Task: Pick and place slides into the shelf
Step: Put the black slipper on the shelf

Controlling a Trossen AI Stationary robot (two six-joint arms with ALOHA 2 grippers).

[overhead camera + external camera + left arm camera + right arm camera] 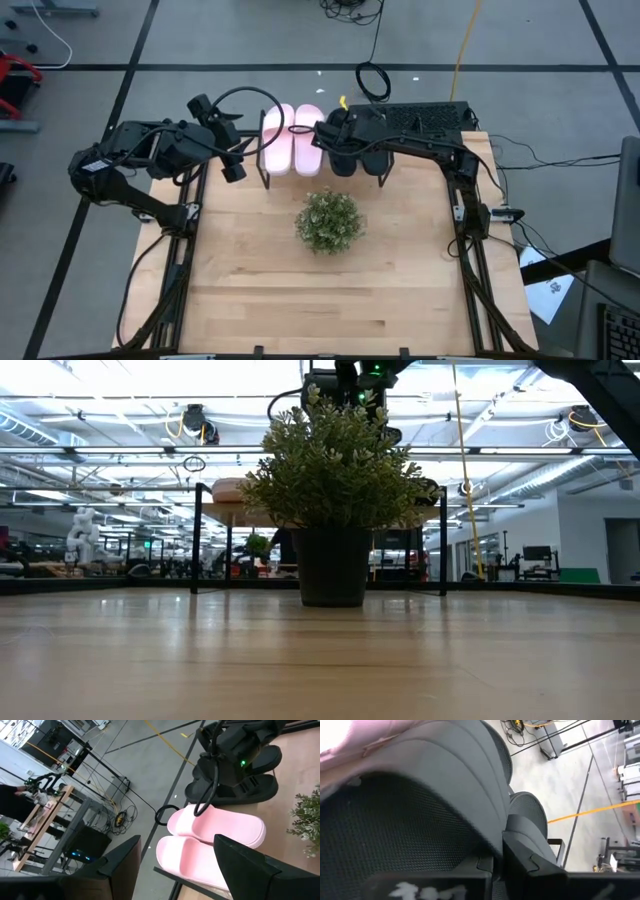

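Pink slides (292, 139) at shelf (266, 178) edge

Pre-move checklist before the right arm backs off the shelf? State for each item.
1. Pink slides on the shelf, side by side: ok.
2. Black slides on the shelf next to the pink pair: ok; the right arm covers most of them from above.
3. Right claw let go of the black slide: not yet; it is still closed on the strap.
4. Left claw open, empty, clear of the shelf's left end: ok.
5. Potted plant upright, in front of the shelf, outside the retreat path: ok.
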